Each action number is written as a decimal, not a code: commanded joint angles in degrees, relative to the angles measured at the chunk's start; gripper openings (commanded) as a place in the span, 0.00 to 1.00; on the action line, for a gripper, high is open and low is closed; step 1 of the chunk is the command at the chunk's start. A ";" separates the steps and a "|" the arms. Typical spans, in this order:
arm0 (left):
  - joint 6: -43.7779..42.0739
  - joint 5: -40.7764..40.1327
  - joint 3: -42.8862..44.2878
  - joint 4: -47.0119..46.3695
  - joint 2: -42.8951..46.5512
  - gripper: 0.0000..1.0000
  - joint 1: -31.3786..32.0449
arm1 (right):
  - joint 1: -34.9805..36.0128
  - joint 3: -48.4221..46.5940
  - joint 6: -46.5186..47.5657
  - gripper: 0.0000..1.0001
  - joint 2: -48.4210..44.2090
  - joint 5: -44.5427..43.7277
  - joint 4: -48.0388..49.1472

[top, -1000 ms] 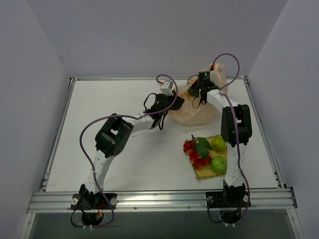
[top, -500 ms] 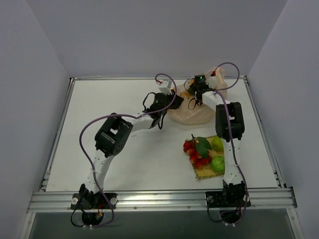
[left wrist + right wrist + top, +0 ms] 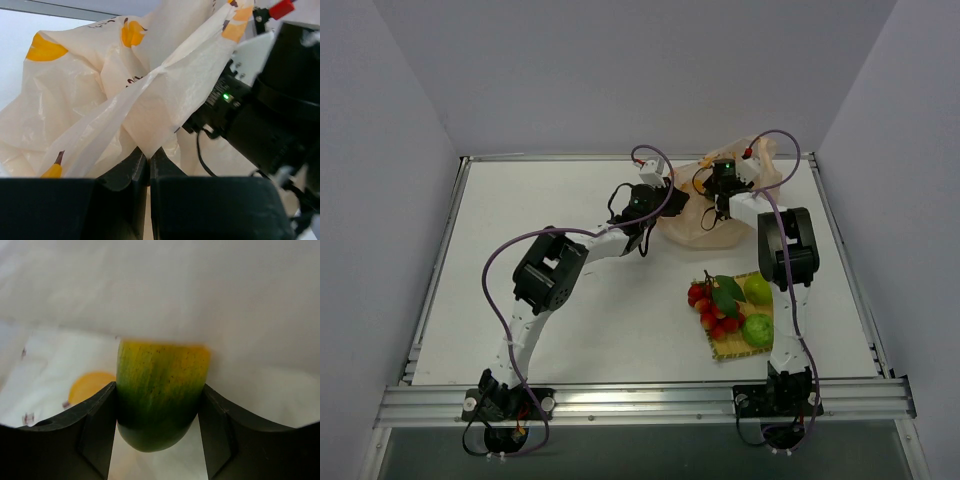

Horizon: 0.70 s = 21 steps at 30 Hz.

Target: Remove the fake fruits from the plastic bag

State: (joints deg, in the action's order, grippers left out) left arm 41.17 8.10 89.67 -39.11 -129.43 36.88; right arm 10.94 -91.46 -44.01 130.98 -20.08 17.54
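While the left gripper (image 3: pixel 149 159) pinches a fold of the plastic bag (image 3: pixel 100 100) — at one o'clock on the table (image 3: pixel 640 320) — the right gripper (image 3: pixel 159 412), inside it, clamps the green-orange mango (image 3: pixel 160 382).

No text is readable (print on the plastic bag (image 3: pixel 75 85) is illegible).

Plastic bag (image 3: pixel 705 232) at table's (image 3: pixel 570 300) 1 o'clock, mango (image 3: pixel 159 395) inside it. Mat (image 3: pixel 731 351) at 4 o'clock, carrying berry bunch (image 3: pixel 712 308) at its 9 and round fruits (image 3: pixel 757 289) at its 3.
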 commanded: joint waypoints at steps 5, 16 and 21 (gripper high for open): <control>1.72 -1.24 8.23 -0.09 -1.62 0.02 0.12 | -0.22 11.21 12.01 0.10 -19.68 5.30 5.31; 2.69 -2.74 23.08 8.34 -9.88 0.02 0.91 | -1.01 21.23 19.75 0.08 -38.86 10.83 4.17; 1.64 -2.82 31.78 12.56 -13.82 0.02 1.70 | -1.09 22.90 18.70 0.08 -47.82 16.55 -1.17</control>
State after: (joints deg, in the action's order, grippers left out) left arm 43.51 5.72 115.79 -29.04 -143.35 37.69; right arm 10.15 -69.73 -26.06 89.23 -8.01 19.03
